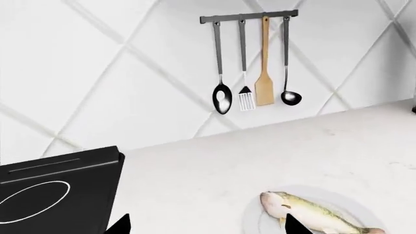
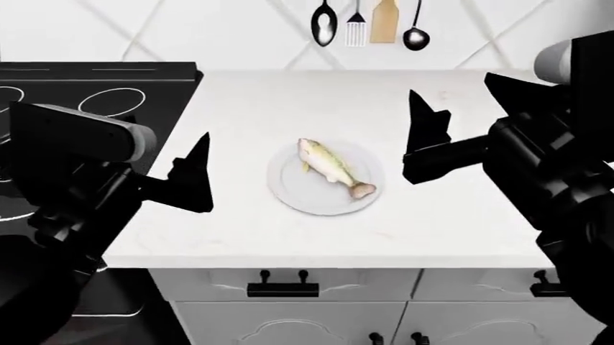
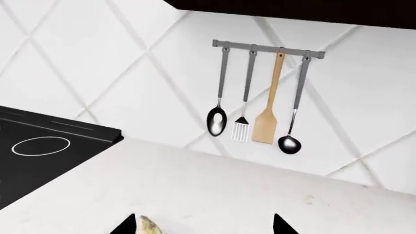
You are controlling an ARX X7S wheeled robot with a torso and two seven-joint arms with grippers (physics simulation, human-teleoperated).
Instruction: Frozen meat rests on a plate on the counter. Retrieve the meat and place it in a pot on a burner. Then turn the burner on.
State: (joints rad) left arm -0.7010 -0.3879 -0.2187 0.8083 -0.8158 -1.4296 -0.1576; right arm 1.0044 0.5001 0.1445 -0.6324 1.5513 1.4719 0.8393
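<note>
- Standing at the very first step: fetching the meat (image 2: 331, 168), with nothing lifted and both arms hovering over the worktop (image 2: 461, 215)
- Lying on the plate (image 2: 326, 178) near the middle of the worktop, head toward the wall, fanned tail toward the front edge, body slanted across the dish and nearly as long as it
- Showing a pale cream-pink belly and an olive-brown back; smooth, slim and probably stiff if frozen, so likely to slide on the glazed plate when nudged
- Flanking the plate on either side: left pincer (image 2: 192, 180) toward the stove top (image 2: 144, 79), right pincer (image 2: 422, 136) toward the other side, both clear of the fish and empty
- Seeing two dark fingertips set well apart in each wrist view, so judging both pincers spread wide
- Calling next for one arm, either seeming within reach, to swing over the plate, turn so the fingers straddle the body across its narrow width, then descend and close around the thick middle
- Risking a slip if taken by the tail or grasped lengthwise
- Finding no pot in any view; only white rings on black glass at the left, so expecting a carry leftward afterwards and possibly a turn of the head or base to find it
- Leaving the utensil rail (image 2: 369, 21) on the tiled wall out of the matter
</note>
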